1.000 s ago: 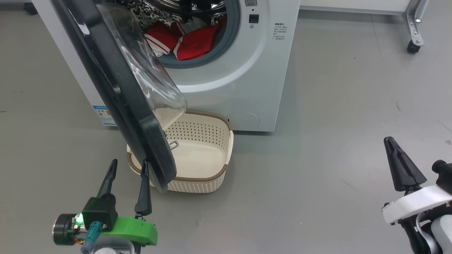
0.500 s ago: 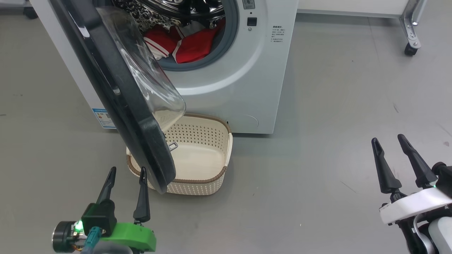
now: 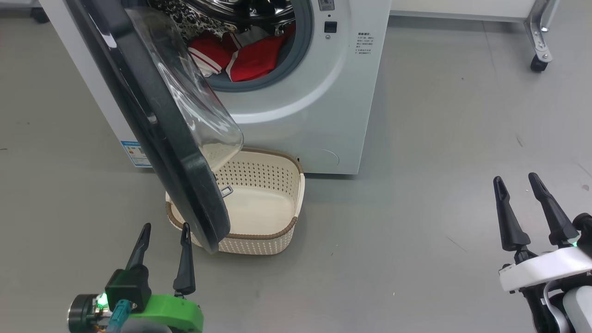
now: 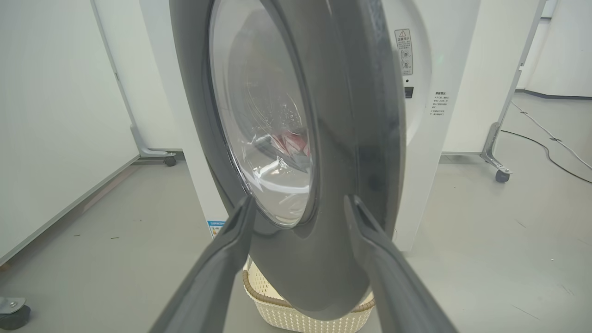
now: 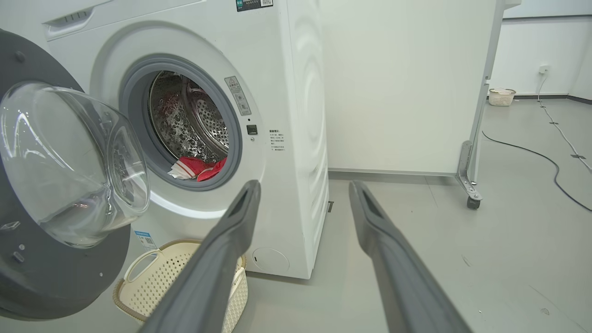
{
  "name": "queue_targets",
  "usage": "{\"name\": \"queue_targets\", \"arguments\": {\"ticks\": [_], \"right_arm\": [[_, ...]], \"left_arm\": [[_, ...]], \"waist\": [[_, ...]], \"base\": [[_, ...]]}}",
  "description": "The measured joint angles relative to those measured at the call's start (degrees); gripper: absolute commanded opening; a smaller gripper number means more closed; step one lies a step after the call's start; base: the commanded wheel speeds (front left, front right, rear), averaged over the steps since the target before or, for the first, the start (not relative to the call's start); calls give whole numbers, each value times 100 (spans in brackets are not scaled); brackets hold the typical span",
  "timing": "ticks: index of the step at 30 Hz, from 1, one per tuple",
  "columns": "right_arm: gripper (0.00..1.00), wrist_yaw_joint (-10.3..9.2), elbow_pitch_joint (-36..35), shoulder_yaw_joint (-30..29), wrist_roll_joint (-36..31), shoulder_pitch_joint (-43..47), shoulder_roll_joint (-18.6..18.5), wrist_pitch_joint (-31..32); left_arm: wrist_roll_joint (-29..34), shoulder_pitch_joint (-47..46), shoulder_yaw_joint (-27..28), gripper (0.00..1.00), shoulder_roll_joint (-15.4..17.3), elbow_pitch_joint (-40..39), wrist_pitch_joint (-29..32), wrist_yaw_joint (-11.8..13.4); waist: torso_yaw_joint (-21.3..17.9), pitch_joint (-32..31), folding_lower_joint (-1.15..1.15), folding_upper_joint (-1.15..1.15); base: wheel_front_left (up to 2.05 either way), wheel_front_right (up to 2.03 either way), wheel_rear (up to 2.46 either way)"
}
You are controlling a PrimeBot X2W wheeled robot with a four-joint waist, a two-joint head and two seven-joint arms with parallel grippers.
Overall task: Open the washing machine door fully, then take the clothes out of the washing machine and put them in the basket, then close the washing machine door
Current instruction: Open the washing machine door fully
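Left gripper [image 3: 166, 226]: fingers spread, empty, tips just beside the lower rim of the washing machine door [image 3: 152, 115]; contact hard to judge. Right gripper [image 3: 515, 177]: spread, empty, well off to the side. Door stands ajar, hiding part of the basket [image 3: 259, 245] beneath. Clothes [image 3: 249, 58] lie inside the washing machine [image 3: 300, 106], whose top is cut off.

Holds left tool [image 3: 166, 226] at lower left, fingers parted, pointing up, gripping nothing. Holds right tool [image 3: 514, 178] at lower right, fingers parted too, leaning slightly left, empty, well apart from the left.
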Motion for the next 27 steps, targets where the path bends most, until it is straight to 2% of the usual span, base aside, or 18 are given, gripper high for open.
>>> {"name": "queue_targets", "arguments": {"ticks": [17,18,19,20,27], "right_arm": [[100,129,-49,-209,-198,132,188,1],[100,134,-49,-223,-205,144,196,1],[100,153,-49,-236,-220,159,204,1],[100,154,-49,-248,-242,174,213,0],[100,207,-49,-325,-300,203,290,0]], "left_arm": [[-25,-2,-4,100,0,-2,0,0],[-25,-2,-9,92,0,0,0,0],[-25,-2,-15,40,0,2,0,0],[-18,-3,-30,0,1,13,0,0],[62,-3,-86,0,2,64,0,-4]], "waist": [[13,45,0,0],[13,46,0,0],[13,47,0,0],[12,48,0,0],[6,56,0,0]], "base": [[0,0,0],[0,0,0],[0,0,0],[0,0,0],[0,0,0]]}}
